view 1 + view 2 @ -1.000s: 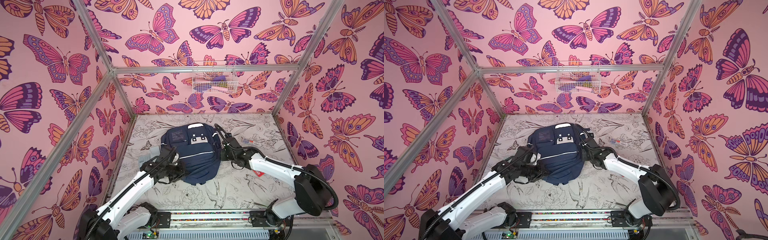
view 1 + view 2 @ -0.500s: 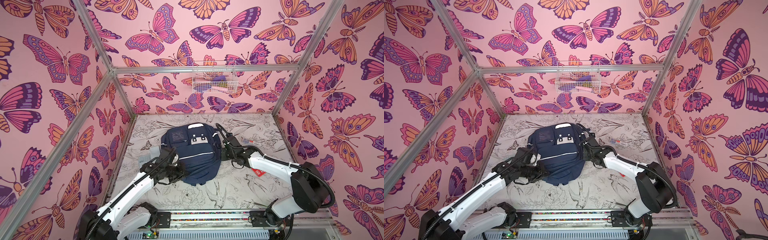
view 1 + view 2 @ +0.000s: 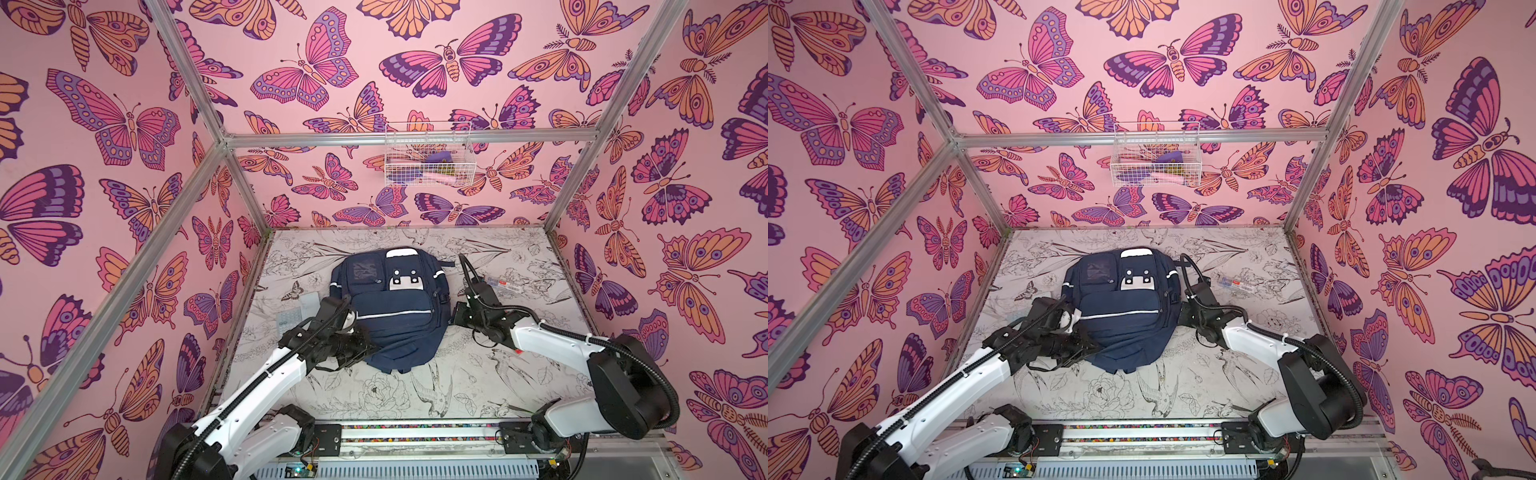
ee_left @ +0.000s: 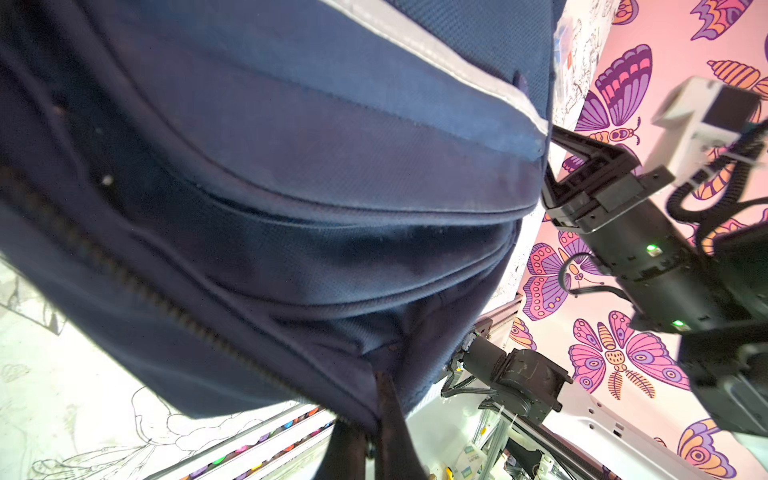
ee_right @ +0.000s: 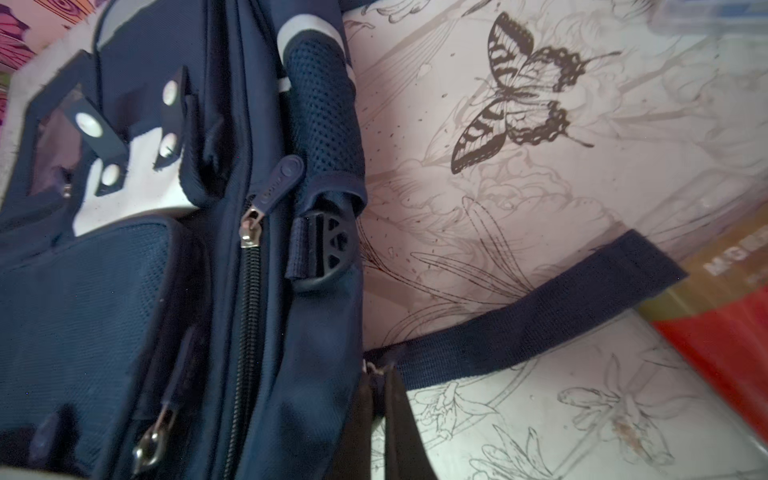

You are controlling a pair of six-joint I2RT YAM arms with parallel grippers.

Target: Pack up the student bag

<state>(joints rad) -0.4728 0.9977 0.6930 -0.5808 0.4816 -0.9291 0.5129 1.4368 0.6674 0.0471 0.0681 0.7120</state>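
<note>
The student bag [image 3: 395, 307] [image 3: 1125, 316] is a navy backpack with white stripes, lying front-up in the middle of the table. My left gripper [image 3: 369, 348] [image 3: 1096, 347] is at its near left corner. In the left wrist view the left gripper [image 4: 372, 440] is shut on the student bag [image 4: 291, 187], on the fabric edge beside the zip. My right gripper [image 3: 454, 318] [image 3: 1180, 318] presses against the bag's right side. In the right wrist view the right gripper [image 5: 380, 386] is shut on the edge of the student bag [image 5: 104, 311] where a dark strap [image 5: 540, 316] joins it.
A clear pen case [image 3: 498, 283] [image 3: 1237, 284] lies on the table right of the bag. A grey calculator [image 3: 289, 319] and a white card [image 3: 309, 299] lie to its left. A wire basket [image 3: 428, 160] [image 3: 1156, 160] hangs on the back wall. A red and yellow box [image 5: 727, 332] sits near the strap.
The right arm has shifted slightly beside the bag. Both grippers remain shut on the bag, which has barely moved.
</note>
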